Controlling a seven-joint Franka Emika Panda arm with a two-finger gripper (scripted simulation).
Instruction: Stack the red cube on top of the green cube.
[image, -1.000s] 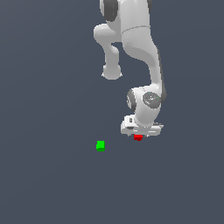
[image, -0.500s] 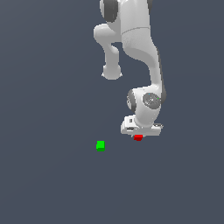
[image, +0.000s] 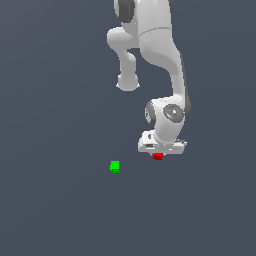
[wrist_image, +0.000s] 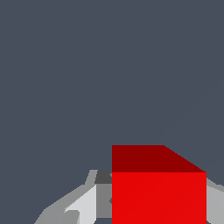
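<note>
The tiny red cube (image: 158, 156) is held between the gripper's fingers, partly hidden under the white gripper (image: 159, 153) that sits low over it. In the wrist view the red cube (wrist_image: 158, 192) fills the space between the two grey fingers (wrist_image: 94, 203), which touch its sides, so the gripper (wrist_image: 158, 208) is shut on it. The green cube (image: 115, 166) sits alone on the floor, apart from the gripper and toward the exterior view's left, slightly nearer the camera. It does not show in the wrist view.
The white arm (image: 160, 60) rises above the gripper toward the top of the exterior view. Plain dark grey floor (image: 60, 210) surrounds both cubes.
</note>
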